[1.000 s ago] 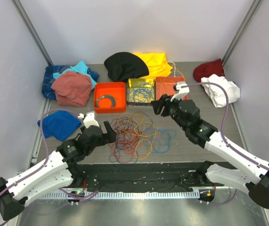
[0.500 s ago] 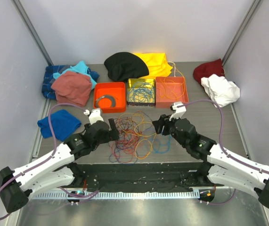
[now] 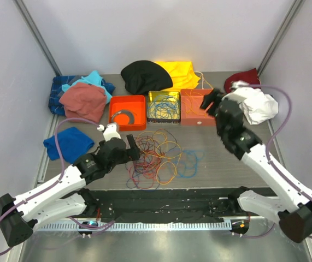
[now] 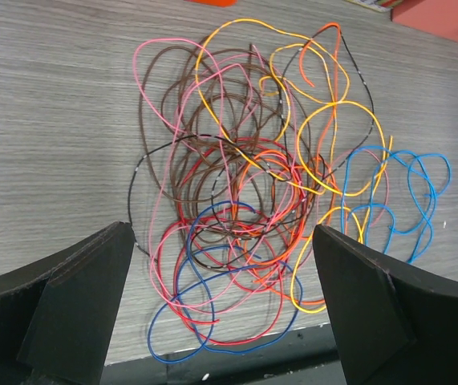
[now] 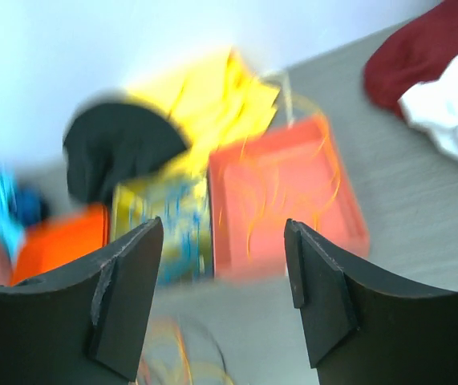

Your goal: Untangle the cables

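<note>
The cables [image 3: 156, 155] lie in a loose tangle of orange, red, yellow, brown, pink and blue loops on the table's middle. A light blue loop [image 3: 191, 162] spreads out at its right side. My left gripper [image 3: 133, 147] is open and empty, at the tangle's left edge. In the left wrist view the tangle [image 4: 253, 184] lies on the table beyond and between my wide-open fingers [image 4: 222, 241]. My right gripper [image 3: 209, 101] is open and empty, raised over the salmon tray [image 3: 191, 117]. The right wrist view is blurred, and my open gripper [image 5: 222, 233] frames that tray [image 5: 285, 192].
An orange tray [image 3: 112, 117] holds a grey coiled ring [image 3: 124, 116]. A yellow tray [image 3: 148, 106] holds more thin wires. Cloths lie around: black [image 3: 145, 76], yellow [image 3: 180, 73], dark red [image 3: 242, 81], white [image 3: 257, 106], blue [image 3: 68, 143], pink-red [image 3: 83, 101].
My right arm has lifted away from the tangle and swung back and right to above the salmon tray. My left gripper has crept slightly right toward the tangle.
</note>
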